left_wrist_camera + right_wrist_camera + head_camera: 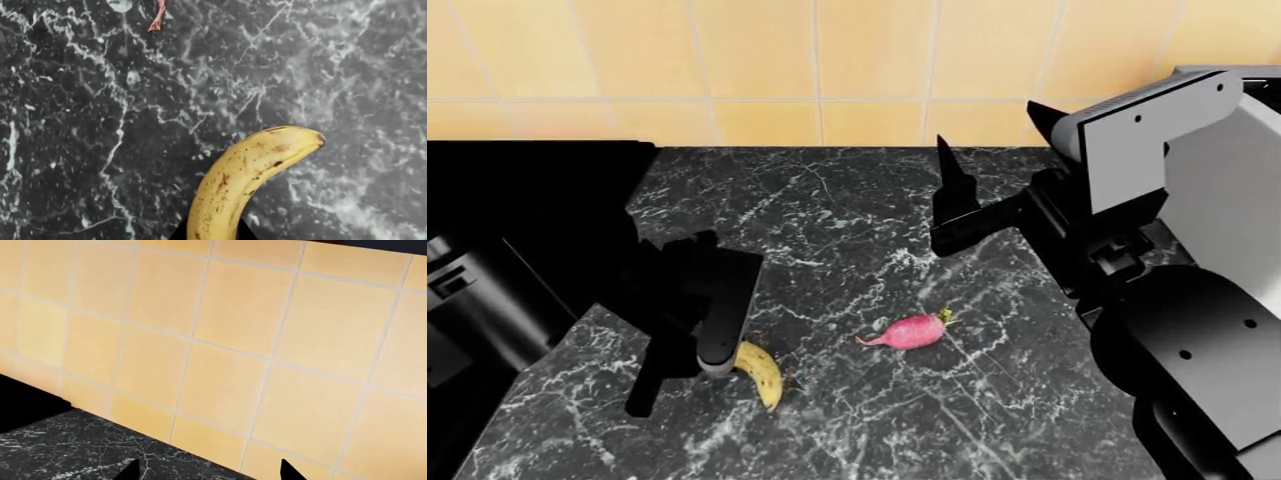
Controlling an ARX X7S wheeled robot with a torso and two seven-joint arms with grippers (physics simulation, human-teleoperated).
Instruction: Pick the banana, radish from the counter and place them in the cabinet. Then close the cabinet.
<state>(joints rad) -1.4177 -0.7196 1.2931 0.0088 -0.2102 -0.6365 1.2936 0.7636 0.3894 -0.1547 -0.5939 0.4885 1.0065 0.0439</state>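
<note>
Yellow banana (759, 372) lies beside radish (910, 331) on counter (827, 220).

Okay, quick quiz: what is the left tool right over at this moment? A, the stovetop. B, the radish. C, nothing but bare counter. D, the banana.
D: in the head view the left tool sits at one end of the banana, and the left wrist view shows the banana running in under the camera, while the radish lies apart on the counter.
</note>
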